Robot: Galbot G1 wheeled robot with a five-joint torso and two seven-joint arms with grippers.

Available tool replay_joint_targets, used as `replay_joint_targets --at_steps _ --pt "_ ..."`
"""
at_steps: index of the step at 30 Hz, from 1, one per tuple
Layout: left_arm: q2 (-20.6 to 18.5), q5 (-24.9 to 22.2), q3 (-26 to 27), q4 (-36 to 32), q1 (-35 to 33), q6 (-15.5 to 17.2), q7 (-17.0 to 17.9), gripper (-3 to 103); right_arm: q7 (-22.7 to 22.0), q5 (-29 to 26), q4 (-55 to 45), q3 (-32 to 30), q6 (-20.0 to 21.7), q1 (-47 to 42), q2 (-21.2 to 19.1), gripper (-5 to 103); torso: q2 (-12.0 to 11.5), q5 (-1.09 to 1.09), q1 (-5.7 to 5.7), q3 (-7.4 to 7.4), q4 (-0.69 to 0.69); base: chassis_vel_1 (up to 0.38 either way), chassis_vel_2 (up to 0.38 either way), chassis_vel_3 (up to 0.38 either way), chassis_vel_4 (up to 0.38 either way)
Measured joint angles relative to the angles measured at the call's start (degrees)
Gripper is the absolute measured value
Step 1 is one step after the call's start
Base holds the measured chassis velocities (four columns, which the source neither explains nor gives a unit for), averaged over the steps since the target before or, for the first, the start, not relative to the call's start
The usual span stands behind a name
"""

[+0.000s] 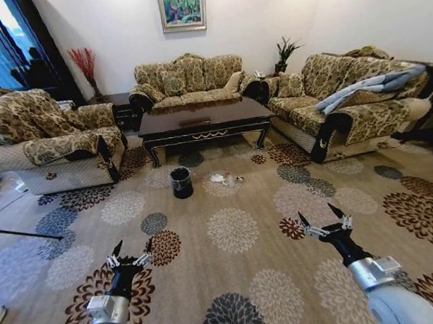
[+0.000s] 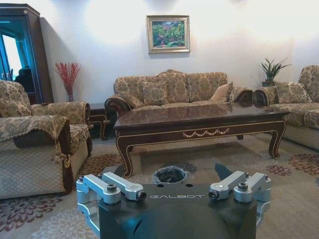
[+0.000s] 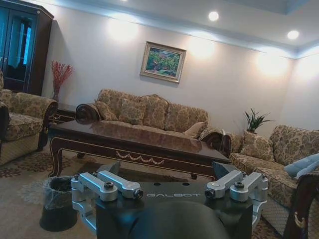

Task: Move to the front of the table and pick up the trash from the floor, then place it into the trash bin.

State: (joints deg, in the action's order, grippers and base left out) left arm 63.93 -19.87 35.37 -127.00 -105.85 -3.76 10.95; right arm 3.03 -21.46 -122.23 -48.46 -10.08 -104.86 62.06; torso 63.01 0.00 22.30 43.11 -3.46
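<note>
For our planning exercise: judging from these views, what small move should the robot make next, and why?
Probably drive forward: the white crumpled trash lies on the patterned beige carpet beside the small black bin, well beyond the open left gripper and right gripper.

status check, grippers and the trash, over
Left gripper and right gripper open, empty, held well above the floor. Trash on floor beside trash bin, ahead. Path unobstructed.

— Head view? Looks forward and down from high up, well back from the table (image 1: 203,121).
— Wrist views? Well above the floor (image 2: 299,209), facing ahead toward the same table and far sofa (image 3: 144,112), shared by all three.
</note>
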Motion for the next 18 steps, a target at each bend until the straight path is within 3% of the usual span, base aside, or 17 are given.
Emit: replay_joint_targets --at_steps 18 --pt "0.02 0.04 -0.3 0.4 -0.33 -0.3 0.04 100 -0.22 0.29 0.58 0.48 -0.05 0.15 0.28 100 0.0 0.0 0.0 0.0 0.0 0.0 0.0 0.0 0.0"
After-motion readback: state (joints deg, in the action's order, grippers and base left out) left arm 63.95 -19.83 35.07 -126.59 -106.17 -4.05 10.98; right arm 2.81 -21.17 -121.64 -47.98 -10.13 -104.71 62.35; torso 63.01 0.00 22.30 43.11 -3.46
